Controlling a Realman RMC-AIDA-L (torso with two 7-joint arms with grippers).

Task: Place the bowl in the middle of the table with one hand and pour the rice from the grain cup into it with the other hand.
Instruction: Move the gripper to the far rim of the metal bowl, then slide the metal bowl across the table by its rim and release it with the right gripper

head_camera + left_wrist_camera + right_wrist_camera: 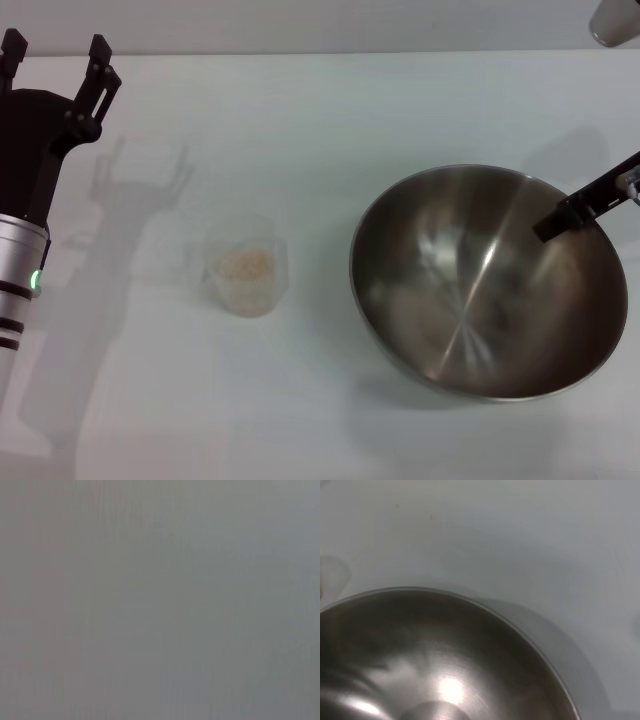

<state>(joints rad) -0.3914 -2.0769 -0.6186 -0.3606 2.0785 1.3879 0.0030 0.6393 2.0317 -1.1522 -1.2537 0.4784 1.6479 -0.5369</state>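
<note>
We are seeing the large round stainless-steel mixing bowl (487,282) sitting on the plain white smooth table (330,110), right of centre. The right gripper (590,205) is reaching in from the right edge, 1 black finger (570,212) lying over the bowl's right rim; we cannot tell how far its fingers are spread or whether it is gripping the rim. The right wrist view is showing the shiny bowl interior (435,655), bare table beyond and part of the grain cup at the left edge.

The small clear frosted plastic grain cup (244,266) is standing upright left of the bowl, well apart from it, with pale beige rice (243,265) at the bottom. The left gripper (55,60) is hovering at the far left, fingers spread wide, holding nothing.

We are judging the bowl stiff, slippery and fairly light: pinch the rim. The cup looks light, thin and easy to tip or squash, so take it at the side wall or handle.

A pale object (614,20) is sitting at the far right corner, out of the way. Nothing is blocking the cup or the middle.
</note>
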